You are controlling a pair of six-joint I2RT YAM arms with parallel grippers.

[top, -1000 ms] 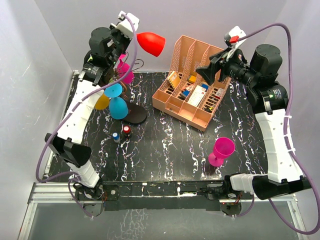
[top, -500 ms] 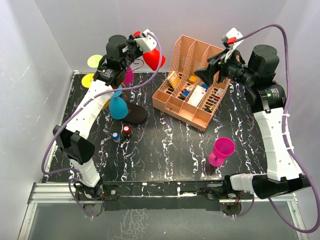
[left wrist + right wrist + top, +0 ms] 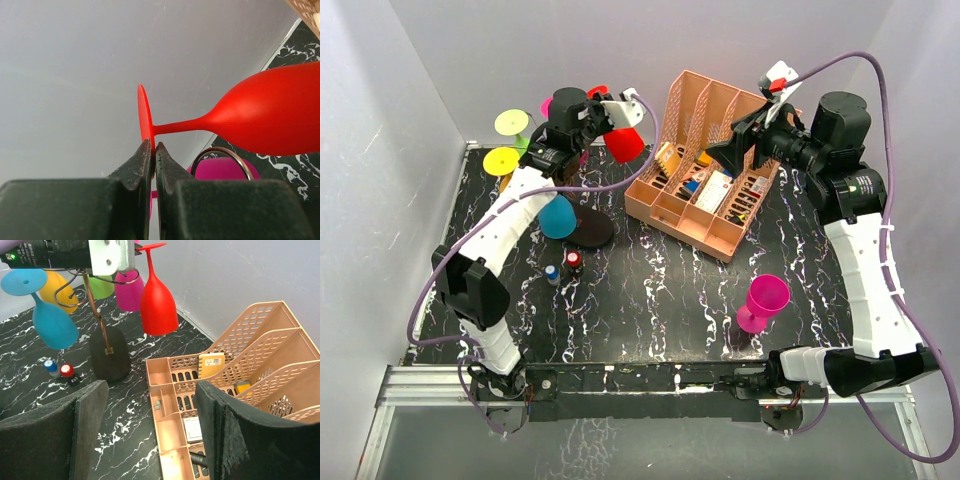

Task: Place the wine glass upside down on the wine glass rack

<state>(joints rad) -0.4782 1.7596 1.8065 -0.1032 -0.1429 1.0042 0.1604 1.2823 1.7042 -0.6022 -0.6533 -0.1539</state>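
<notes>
Red wine glass (image 3: 158, 305) looks like light, stiff, slick plastic, hanging bowl-down just beside the wine glass rack (image 3: 110, 360), left gripper (image 3: 152, 147) clamped on its thin foot rim, which could easily slip.

White arms (image 3: 506, 214), purple cables (image 3: 866, 55), black, perhaps padded jaws.

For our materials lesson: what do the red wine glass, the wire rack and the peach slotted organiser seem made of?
Red wine glass: probably plastic, opaque, soft sheen. Dark wire rack: likely metal, thin bent rods. Peach slotted organiser: probably moulded plastic, uniform matte colour.
</notes>
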